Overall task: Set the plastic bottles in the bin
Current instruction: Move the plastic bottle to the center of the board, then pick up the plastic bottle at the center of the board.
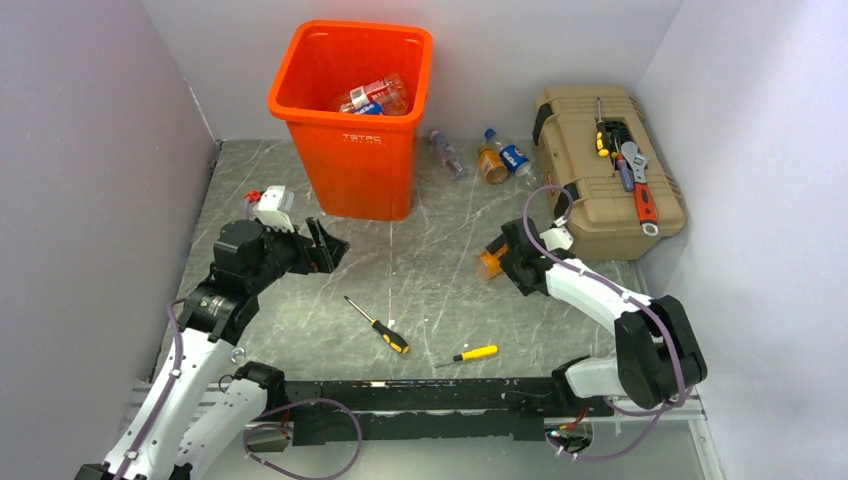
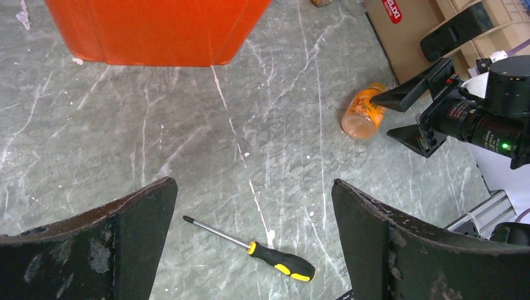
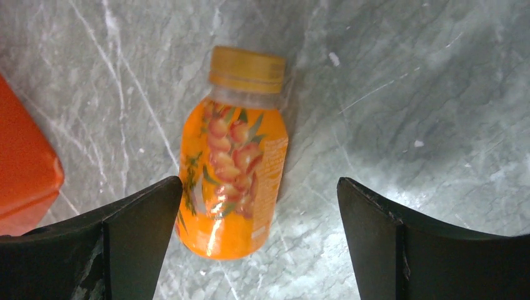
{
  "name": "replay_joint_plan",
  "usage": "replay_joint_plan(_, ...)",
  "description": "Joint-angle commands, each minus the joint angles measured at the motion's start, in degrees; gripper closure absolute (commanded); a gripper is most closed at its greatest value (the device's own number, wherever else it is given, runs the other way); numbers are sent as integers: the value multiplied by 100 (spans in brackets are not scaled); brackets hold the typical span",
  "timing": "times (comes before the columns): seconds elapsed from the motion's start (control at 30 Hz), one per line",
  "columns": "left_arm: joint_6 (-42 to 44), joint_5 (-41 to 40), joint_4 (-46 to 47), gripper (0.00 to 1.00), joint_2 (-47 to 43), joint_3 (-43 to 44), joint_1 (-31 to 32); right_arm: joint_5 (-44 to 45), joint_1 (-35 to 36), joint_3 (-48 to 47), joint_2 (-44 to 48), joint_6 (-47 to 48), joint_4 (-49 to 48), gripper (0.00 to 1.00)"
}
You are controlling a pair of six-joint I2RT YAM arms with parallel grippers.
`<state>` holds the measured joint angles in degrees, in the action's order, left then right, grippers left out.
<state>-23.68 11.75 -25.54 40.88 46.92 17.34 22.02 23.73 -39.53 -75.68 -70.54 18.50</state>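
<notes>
Lying on its side on the bench [image 1: 440,300], under the gap of the right claw [image 3: 259,182]: a small orange bottle [image 3: 232,169], cap pointing away from the wrist, hard by one finger and well off the other. Right claw spread wide, pinching nothing. Left claw [image 2: 253,183] likewise spread and empty, hovering over bare bench just in front of the bin [image 1: 350,170], with a screwdriver [image 2: 262,250] below. Probably light to lift: thin plastic under an orange wrap printed with fruit and leaves; cannot tell whether any liquid is left inside. Round, smooth and glossy, so likely to roll on the polished grey marble-patterned top and to squirt out of an off-centre squeeze. Walls probably soft enough to dent, yet hardly fragile. Best taken across the labelled belly at mid-length, one finger on each flank, rather than at the narrow ribbed yellow cap. Worth centring the claw over the body first. Bin tall, stiff, bright orange, thick-rimmed, holding several clear bottles [image 1: 375,97]. Three more bottles [image 1: 492,160] lying on the bench farther back, between bin and toolbox [image 1: 600,170], a tan hard case with tools on its lid.
</notes>
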Motion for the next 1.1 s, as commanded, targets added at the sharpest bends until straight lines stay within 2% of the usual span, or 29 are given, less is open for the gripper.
replay_joint_plan(0.0,-73,84,226,1,-98,-20,23,135,-138,-119,-109,204,-121,0)
replay_joint_plan(0.2,-67,78,223,1,-118,-16,23,-10,-156,-246,-619,337,-348,1)
replay_joint_plan(0.33,-60,57,212,1,-124,-16,32,-194,-169,-239,-932,628,-509,5)
replay_joint_plan(0.6,-40,169,245,1,-82,-16,41,-189,-182,241,-310,1935,-950,14)
replay_joint_plan(0.77,-23,124,223,1,-47,-16,41,-372,-206,230,-223,2633,-1032,22)
replay_joint_plan(0.93,0,69,186,1,21,-3,41,-656,-204,110,-409,2897,-853,10)
replay_joint_plan(1.07,28,21,144,1,75,19,41,-677,-234,-29,-632,3137,-720,7)
